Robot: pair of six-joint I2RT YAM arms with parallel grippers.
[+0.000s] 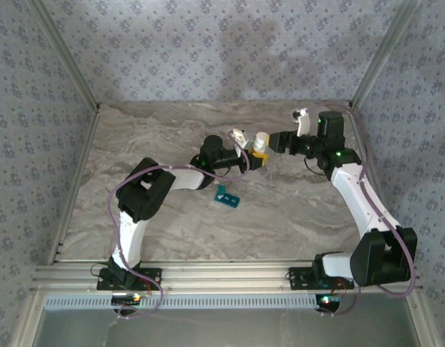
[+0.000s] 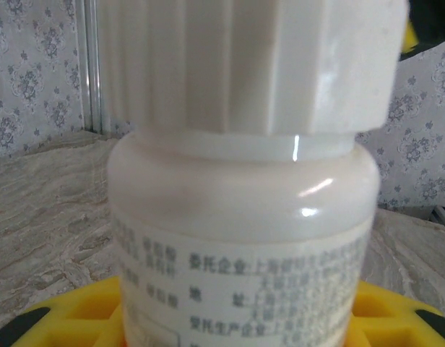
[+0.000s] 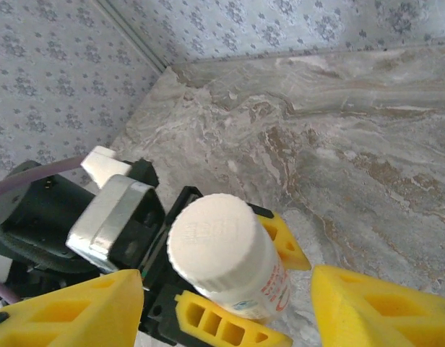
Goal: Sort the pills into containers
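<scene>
A white pill bottle (image 3: 215, 246) with a ribbed white cap is held upright above the table, my left gripper (image 1: 256, 157) shut on its body; the yellow fingers (image 3: 222, 325) press both sides. My right gripper (image 3: 226, 282) is open, one yellow finger on each side of the cap, with a gap on both sides. In the left wrist view the bottle (image 2: 237, 181) is very close, label text facing me. The containers (image 1: 227, 196), a small teal strip, lie on the table below the left forearm. The pills are out of view.
The marble-patterned table (image 1: 172, 224) is walled by patterned panels at the back and on both sides. The metal rail (image 1: 222, 276) with both arm bases runs along the near edge. The two arms meet over the table's middle back.
</scene>
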